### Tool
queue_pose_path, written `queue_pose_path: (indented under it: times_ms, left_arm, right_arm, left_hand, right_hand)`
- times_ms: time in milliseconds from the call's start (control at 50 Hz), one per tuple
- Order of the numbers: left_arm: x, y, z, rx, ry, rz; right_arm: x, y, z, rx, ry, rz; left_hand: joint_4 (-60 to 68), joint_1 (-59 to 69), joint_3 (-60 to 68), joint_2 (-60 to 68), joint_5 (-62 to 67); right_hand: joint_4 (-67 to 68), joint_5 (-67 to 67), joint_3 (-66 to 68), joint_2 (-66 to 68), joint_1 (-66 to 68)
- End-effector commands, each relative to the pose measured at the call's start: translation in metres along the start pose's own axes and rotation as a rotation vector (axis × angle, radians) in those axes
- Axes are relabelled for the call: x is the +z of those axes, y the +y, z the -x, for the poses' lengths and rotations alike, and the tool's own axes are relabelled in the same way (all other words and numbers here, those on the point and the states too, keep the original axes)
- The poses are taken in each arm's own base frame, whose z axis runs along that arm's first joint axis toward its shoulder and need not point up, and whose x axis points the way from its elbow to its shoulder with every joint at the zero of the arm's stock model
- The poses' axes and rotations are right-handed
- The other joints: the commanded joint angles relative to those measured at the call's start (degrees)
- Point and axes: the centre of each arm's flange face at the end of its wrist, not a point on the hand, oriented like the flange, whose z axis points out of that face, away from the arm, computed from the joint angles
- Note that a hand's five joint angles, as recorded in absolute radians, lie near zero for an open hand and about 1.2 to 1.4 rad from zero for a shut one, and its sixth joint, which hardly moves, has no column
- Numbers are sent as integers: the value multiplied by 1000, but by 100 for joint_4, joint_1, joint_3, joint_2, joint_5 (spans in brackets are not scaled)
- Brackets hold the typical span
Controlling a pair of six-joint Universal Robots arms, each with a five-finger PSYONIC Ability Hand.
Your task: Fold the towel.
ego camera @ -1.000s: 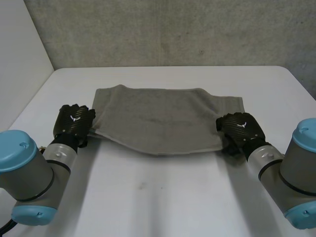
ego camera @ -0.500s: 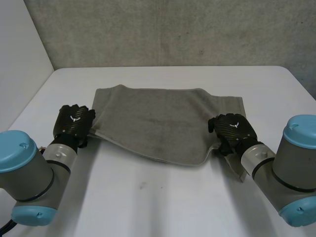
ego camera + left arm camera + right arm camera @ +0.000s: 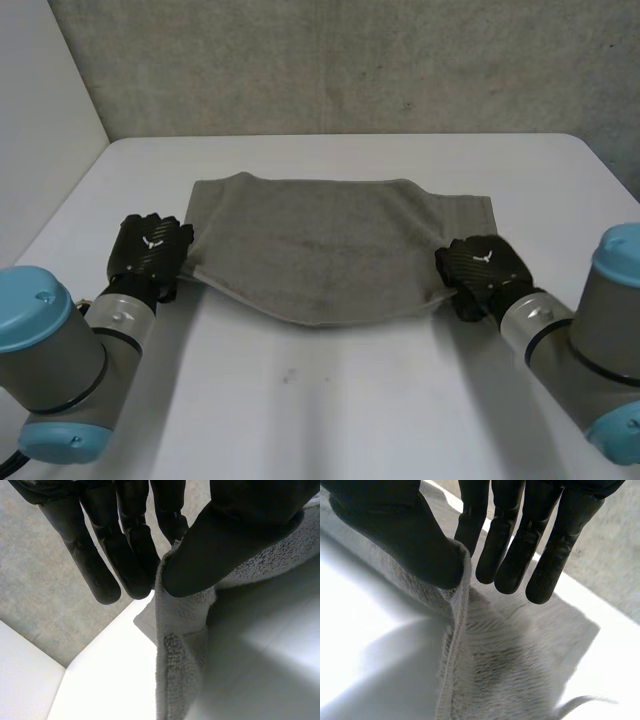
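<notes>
A grey, fluffy cloth towel [image 3: 330,240] lies spread out on the smooth white table [image 3: 320,410], in the middle, between the two arms. Its far edge lies flat. Its near edge is held up off the table and hangs in a soft curve. The black left hand [image 3: 150,247] pinches the near left corner, its thumb pressed against its straight fingers [image 3: 102,560] with the loopy cloth between them. The black right hand [image 3: 482,268] pinches the near right corner the same way. A rough grey wall [image 3: 350,60] stands behind the table.
</notes>
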Motion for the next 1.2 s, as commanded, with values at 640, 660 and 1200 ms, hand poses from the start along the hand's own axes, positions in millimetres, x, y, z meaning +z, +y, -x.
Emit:
queue_pose_path:
  times_ms: [640,660,1200]
  left_arm:
    - [-19,-26,-17,266,181,119]
    - [-5,-24,-19,267,169,101]
    - [101,-20,-31,257,44,-58]
  right_arm:
    - [5,-4,-65,-570,64,257]
    - [5,-4,-65,-570,64,256]
    - [123,-4,-54,-603,230,-136]
  left_hand:
    - [1026,1125,1025,1022,1048]
    - [1026,1125,1025,1022,1048]
    - [-5974,-5875,-5975,-5978,-5952]
  right_hand:
    - [1186,1390,1228,1259,2451]
    - [1186,1390,1228,1259,2451]
    - [-5814,-5610,-5772,-5741,-4549]
